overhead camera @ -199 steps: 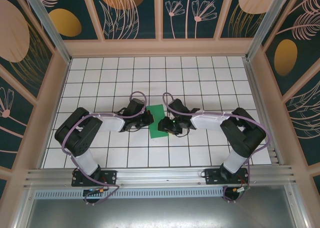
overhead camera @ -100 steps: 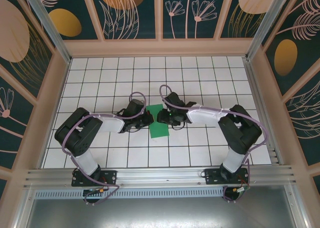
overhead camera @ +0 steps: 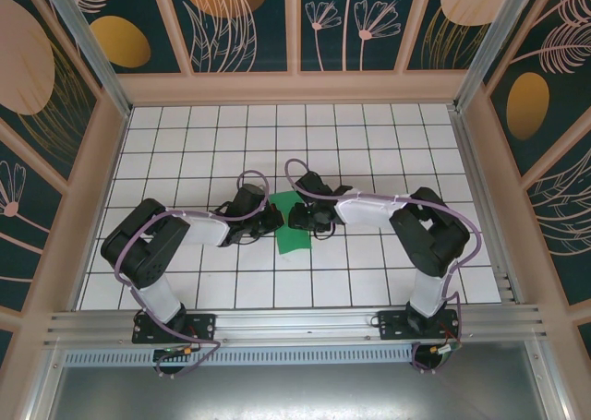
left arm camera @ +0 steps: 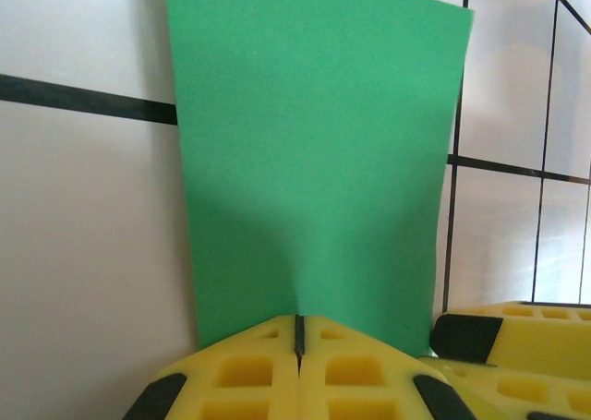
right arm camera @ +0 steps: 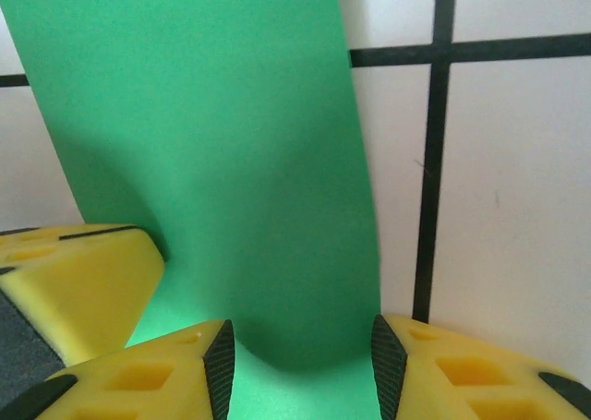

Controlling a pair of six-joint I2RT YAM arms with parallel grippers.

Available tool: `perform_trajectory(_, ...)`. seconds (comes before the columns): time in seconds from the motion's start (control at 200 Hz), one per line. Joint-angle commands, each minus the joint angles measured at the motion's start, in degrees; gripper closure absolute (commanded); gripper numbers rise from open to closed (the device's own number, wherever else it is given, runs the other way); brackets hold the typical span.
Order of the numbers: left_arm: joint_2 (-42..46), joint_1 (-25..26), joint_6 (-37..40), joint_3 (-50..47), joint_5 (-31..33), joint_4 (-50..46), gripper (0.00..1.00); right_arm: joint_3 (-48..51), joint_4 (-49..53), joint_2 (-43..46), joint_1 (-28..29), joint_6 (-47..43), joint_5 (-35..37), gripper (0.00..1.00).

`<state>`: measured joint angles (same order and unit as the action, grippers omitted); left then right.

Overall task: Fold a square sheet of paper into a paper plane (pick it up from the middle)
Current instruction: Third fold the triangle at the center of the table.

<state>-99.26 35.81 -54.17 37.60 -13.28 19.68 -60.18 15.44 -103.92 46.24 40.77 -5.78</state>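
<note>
The square sheet of paper (overhead camera: 294,234) is bright green and shows as a narrow upright rectangle in the middle of the table. My left gripper (overhead camera: 275,220) is at its left edge. In the left wrist view the yellow fingers (left arm camera: 298,332) are shut, and the paper (left arm camera: 314,162) tents up into their tips. From the right, my right gripper (overhead camera: 296,217) reaches over the sheet's upper part. Its jaws (right arm camera: 303,369) stand open, straddling the paper (right arm camera: 212,162), whose right edge curls up between them.
The white gridded tabletop (overhead camera: 369,152) is walled by wooden rails on three sides. The two grippers sit very close together over the sheet; a left finger (right arm camera: 74,272) shows in the right wrist view, and a right finger (left arm camera: 517,332) in the left wrist view.
The right gripper has moved left and a little toward the far side, over the paper's upper part. The left gripper and the paper have stayed put.
</note>
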Motion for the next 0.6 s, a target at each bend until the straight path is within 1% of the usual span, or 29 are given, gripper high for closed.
perform_trajectory(0.0,-4.49,0.1,-1.09,-3.11,5.1,-9.14,1.0,0.45,1.03,0.97,1.57,-0.74,-5.31,0.54)
perform_trajectory(0.26,-4.56,0.05,-1.56,-3.48,5.54,-9.33,1.0,4.79,-3.69,5.74,0.73,0.77,-11.54,0.49)
perform_trajectory(0.46,-4.55,-0.01,-1.64,-3.49,6.06,-9.53,1.0,11.51,-8.29,10.98,-1.44,5.29,-16.14,0.45)
perform_trajectory(0.595,-4.49,0.05,-1.55,-3.28,6.12,-9.51,1.0,16.45,-14.33,12.89,-2.73,8.79,-20.11,0.43)
